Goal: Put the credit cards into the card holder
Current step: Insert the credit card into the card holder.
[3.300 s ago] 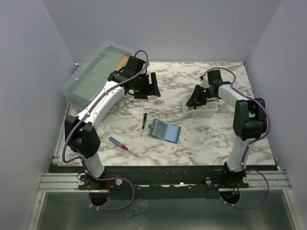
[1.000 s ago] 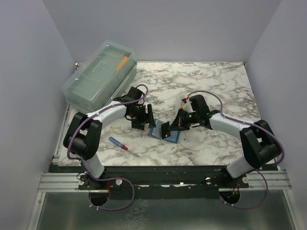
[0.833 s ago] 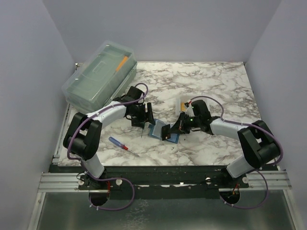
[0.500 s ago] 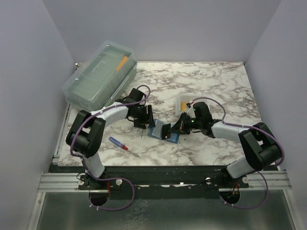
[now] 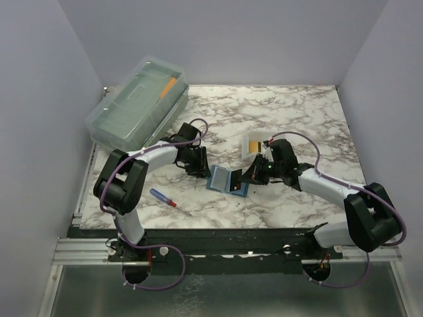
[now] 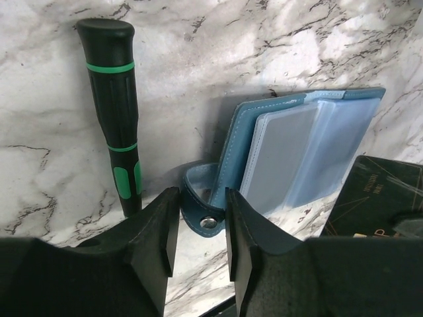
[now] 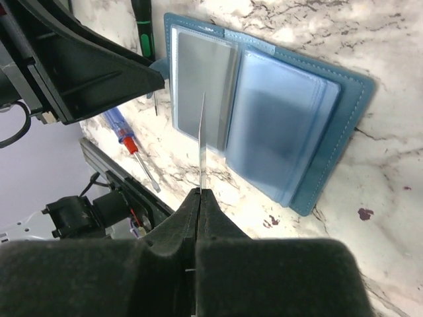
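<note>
Both arms have swung in from the far half of the tabletop and now meet at the card holder, which lies open and face-up near the centre. The left fingers straddle its snap tab and appear to pinch it, though the close view leaves the contact uncertain. The right fingers are clamped on a dark card, which stands on edge over the holder's right clear pocket. The card's long edge runs parallel to the fold. The holder sits straight ahead of the right fingertips, past the card's free end, so the insertion likely depends on tipping the card flat toward a sleeve mouth. A yellow card waits in the white tray just beyond the right wrist.
</note>
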Motion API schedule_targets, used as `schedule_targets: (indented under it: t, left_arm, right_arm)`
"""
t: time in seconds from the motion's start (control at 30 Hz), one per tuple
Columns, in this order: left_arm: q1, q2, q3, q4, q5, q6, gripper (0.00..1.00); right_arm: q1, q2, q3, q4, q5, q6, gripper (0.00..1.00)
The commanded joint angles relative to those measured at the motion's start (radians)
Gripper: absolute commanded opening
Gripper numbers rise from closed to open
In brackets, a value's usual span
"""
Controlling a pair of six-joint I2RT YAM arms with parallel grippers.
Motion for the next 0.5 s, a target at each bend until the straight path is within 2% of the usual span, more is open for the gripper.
schedule_targets:
  t: [0.0, 0.3, 0.47]
  left_arm:
    - [-0.006, 0.01, -0.017, 0.019, 0.03, 0.011, 0.36]
    - [-0.048, 0.034, 0.0, 0.02, 0.062, 0.04, 0.27]
    - [-0.069, 0.043, 0.015, 0.019, 0.062, 0.039, 0.24]
  right_arm:
    - [-0.002, -0.043, 0.0, -0.102, 0.037, -0.022, 0.0]
    - [0.0, -0.125, -0.11, -0.061, 0.055, 0.042, 0.0]
    - [0.0, -0.106, -0.181, 0.05, 0.042, 0.059, 0.0]
